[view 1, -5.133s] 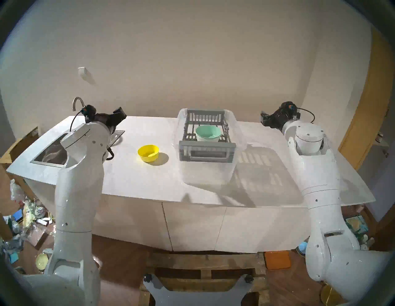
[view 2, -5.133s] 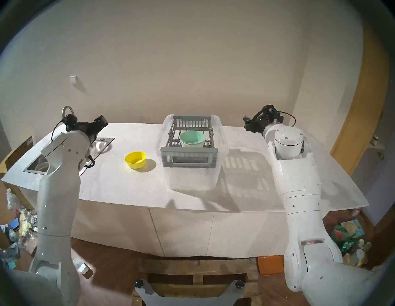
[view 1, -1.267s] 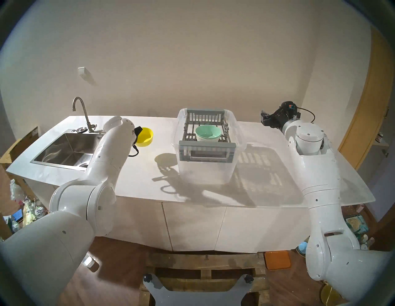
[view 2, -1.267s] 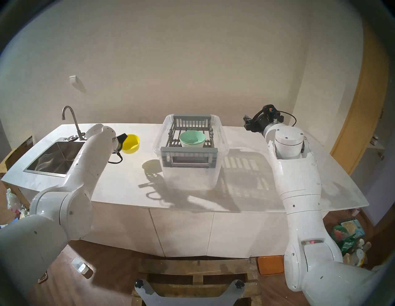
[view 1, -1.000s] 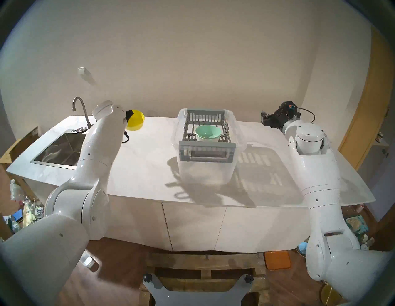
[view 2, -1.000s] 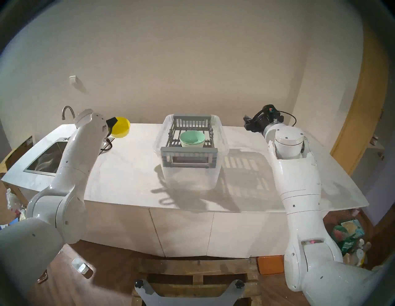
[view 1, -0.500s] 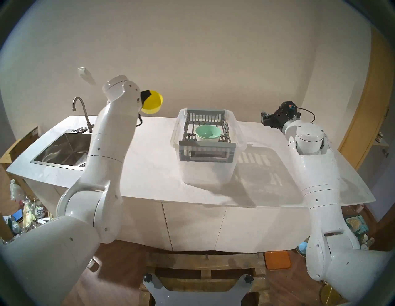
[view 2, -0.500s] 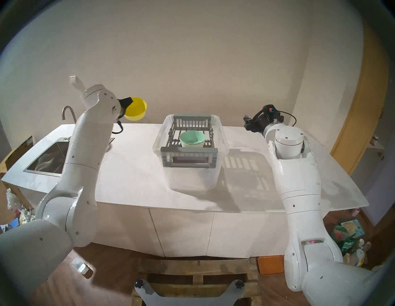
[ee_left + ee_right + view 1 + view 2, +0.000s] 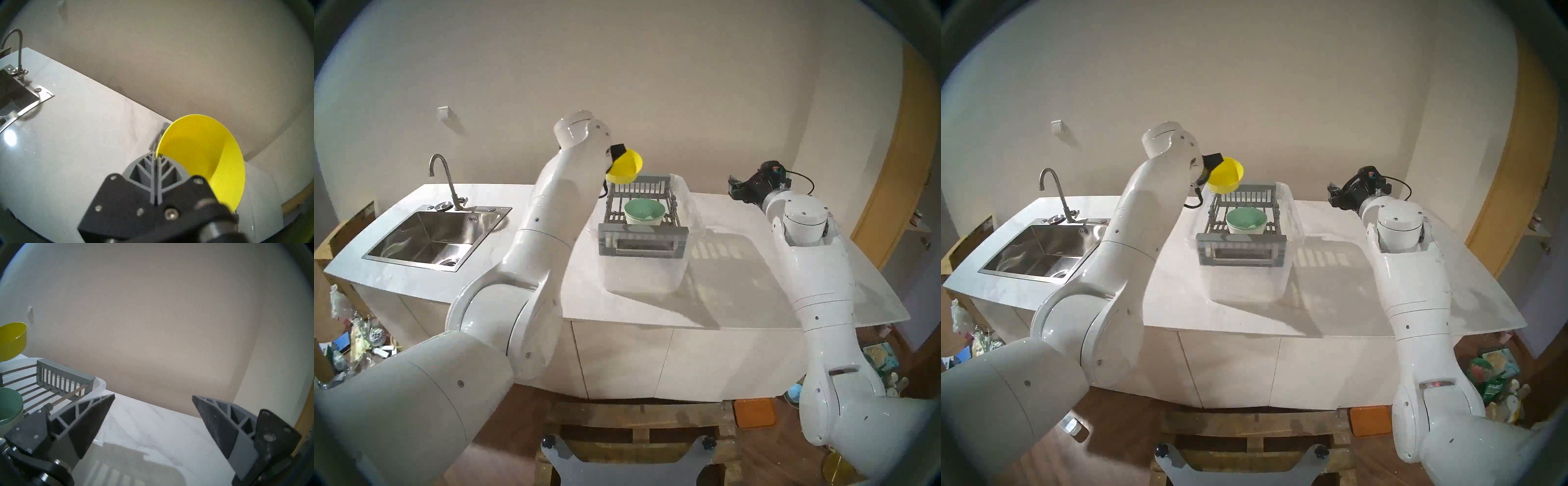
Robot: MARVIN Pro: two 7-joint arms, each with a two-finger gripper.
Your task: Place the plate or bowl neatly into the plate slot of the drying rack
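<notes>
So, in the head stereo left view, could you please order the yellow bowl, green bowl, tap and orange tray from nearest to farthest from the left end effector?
1. Yellow bowl: clamped in the left end effector, above the rack's far end.
2. Green bowl: below it, in the rack.
3. Tap: far left, by the sink.
4. Orange tray: on the floor, lower right.

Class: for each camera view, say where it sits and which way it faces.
Head pair: high, looking down at the counter; both arms show.
Left wrist: behind the left gripper, shut on the yellow bowl.
Right wrist: behind the open right gripper, facing the wall.
Shared: yellow bowl in all; drying rack in the head and right wrist views.
</notes>
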